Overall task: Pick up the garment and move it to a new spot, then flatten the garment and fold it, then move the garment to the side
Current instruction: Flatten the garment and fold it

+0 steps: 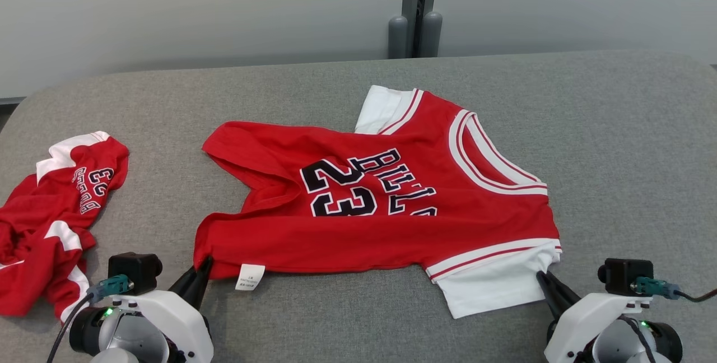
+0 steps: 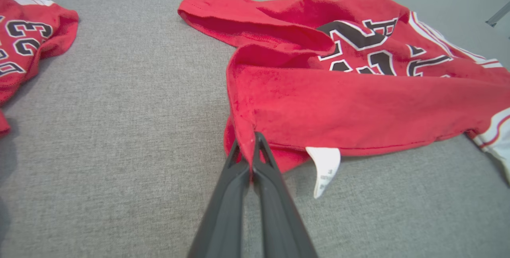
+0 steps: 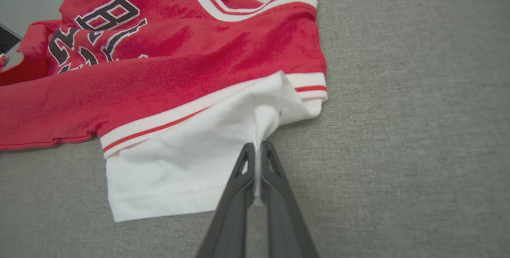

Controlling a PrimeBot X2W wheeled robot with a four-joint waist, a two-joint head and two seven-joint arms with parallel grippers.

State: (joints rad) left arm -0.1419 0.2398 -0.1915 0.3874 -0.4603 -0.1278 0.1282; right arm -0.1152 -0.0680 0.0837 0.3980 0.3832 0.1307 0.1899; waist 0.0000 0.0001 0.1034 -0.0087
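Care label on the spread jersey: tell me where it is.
Head view, lower left: the care label hangs off the near hem of the red jersey, right of the left hand pinching that corner.

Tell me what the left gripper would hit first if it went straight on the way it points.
The left gripper is shut on the red jersey at its hem corner, so it would likely push straight into that jersey's bunched fabric.
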